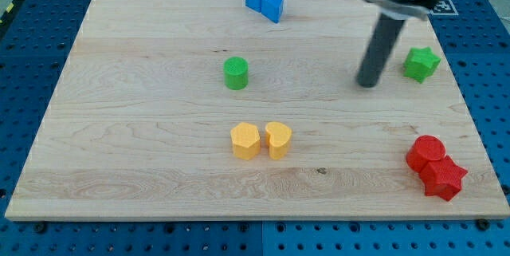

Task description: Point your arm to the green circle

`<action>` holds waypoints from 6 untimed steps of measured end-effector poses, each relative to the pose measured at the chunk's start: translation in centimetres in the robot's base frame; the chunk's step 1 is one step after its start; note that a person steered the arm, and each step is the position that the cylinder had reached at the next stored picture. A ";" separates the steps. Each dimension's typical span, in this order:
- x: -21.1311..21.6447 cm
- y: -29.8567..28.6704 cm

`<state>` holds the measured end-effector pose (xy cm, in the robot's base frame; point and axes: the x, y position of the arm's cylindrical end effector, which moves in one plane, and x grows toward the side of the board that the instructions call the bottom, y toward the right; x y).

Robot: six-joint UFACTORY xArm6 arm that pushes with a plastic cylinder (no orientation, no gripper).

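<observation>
Camera view, only one given. A wooden board (159, 168) is seen lying on a blue pegboard table (494, 88).

No claw is fitted, so no opening or hold can be told; the arm ends in a dark rod, w/ my tip (366, 85) set down on the board at approx 2 o'clock from board centre. Nothing is touched by the tip.

The green circle (236, 73), a short cylinder, is found at approx 11 o'clock from centre, well apart from the tip, which lies at its 3 o'clock.

The green star (421, 64) is placed near the tip, at its 2–3 o'clock, w/ a gap between.

Two blue blocks (264, 1) are seen touching at 12 o'clock by the top edge; exact shapes can't be made out.

The yellow hexagon-ish block (245, 140) and yellow heart (278, 139) are set just beside each other at approx 6 o'clock from centre.

The red cylinder (426, 154) and red star (444, 178) are found touching at approx 4 o'clock, by the board's right corner.
</observation>
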<state>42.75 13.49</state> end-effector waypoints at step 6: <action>-3.3 -29.2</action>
